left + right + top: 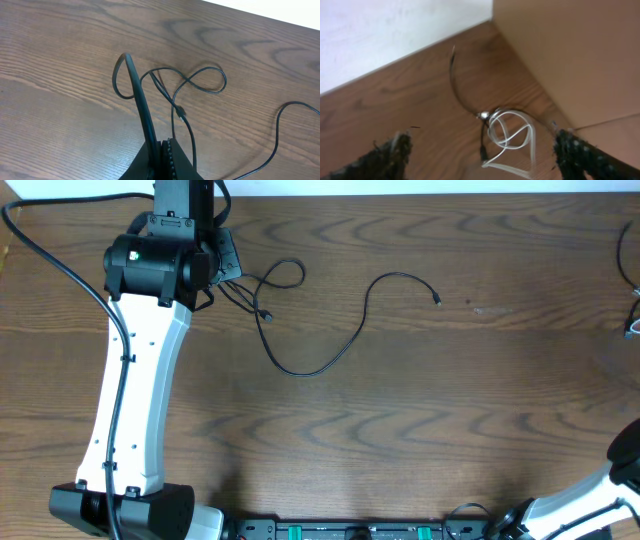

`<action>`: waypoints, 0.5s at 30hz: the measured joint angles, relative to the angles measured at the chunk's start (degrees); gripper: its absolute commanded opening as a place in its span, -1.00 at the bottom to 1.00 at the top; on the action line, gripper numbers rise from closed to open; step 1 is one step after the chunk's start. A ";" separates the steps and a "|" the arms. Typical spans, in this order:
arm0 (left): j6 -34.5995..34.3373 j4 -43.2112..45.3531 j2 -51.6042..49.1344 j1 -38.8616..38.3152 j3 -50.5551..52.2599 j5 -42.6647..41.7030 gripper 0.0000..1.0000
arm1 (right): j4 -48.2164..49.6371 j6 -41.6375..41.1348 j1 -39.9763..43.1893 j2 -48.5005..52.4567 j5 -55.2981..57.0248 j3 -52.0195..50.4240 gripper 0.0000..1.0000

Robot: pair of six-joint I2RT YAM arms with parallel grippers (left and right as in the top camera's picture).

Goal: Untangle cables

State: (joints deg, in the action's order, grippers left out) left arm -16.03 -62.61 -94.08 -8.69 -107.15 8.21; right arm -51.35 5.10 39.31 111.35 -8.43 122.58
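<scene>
A dark wood-grain table [450,430] fills the overhead view. At its upper left the left gripper [163,148] is clenched, and the black cable [142,109] rises from between its closed fingers in the left wrist view. From there the cable arches up, curls back and crosses itself in a small loop [212,82] beside a plug [180,112]. It then sweeps in one open curve towards the centre of the frame and ends at a free plug end [438,300]. At the far right edge the right gripper [481,141] hangs spread wide, gripping nothing. Just ahead of its fingers lies the white cable [498,131], coiled on itself, with a second black cable [454,85] running into the coil at a metal plug. A brown panel [570,50] and a white wall [380,35] stand behind them. As a judgement, the job looks about half done. The long run of the black cable is laid out clear of the others, but its small loop near the left gripper wants opening. The white coil and its black companion are not yet parted.
</scene>
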 measured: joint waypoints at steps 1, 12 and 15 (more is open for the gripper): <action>0.00 0.00 0.00 0.02 0.00 -0.04 -0.85 | -0.37 -0.04 -0.02 0.63 -0.92 -0.13 0.92; -0.02 -0.02 0.00 0.02 0.00 -1.75 -0.85 | -4.52 0.76 -4.48 0.39 -16.83 -0.20 0.96; 0.00 -0.28 0.00 0.00 0.04 -5.25 -0.85 | -6.10 1.42 -8.26 0.39 -19.54 -0.20 0.96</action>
State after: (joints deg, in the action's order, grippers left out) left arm -16.03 -62.89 -94.08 -8.69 -107.11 2.96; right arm -57.45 6.52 31.05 111.74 -27.97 122.39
